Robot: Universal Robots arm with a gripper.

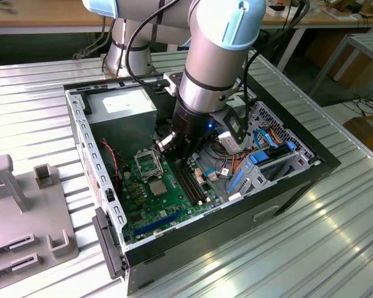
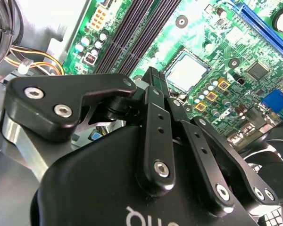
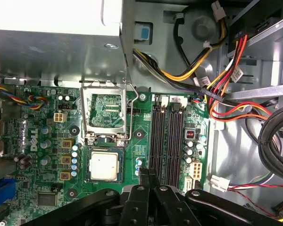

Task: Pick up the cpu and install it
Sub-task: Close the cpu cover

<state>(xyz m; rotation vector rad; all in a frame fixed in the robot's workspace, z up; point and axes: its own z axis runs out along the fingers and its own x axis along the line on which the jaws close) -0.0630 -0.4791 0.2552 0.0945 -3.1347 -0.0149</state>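
Here the cpu [image 3: 104, 166] lies flat — square to motherboard [image 3: 144, 141]

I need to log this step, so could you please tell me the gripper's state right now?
Gripper: shut, holding nothing, hanging over the motherboard beside the cpu.

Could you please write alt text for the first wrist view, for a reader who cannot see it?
The cpu, a silver-grey square chip, lies in its socket on a green motherboard inside an open computer case, just beyond the tips of the robot's black hand. Beside the chip the socket's metal frame stands open, with black memory slots and bundled coloured cables nearby.
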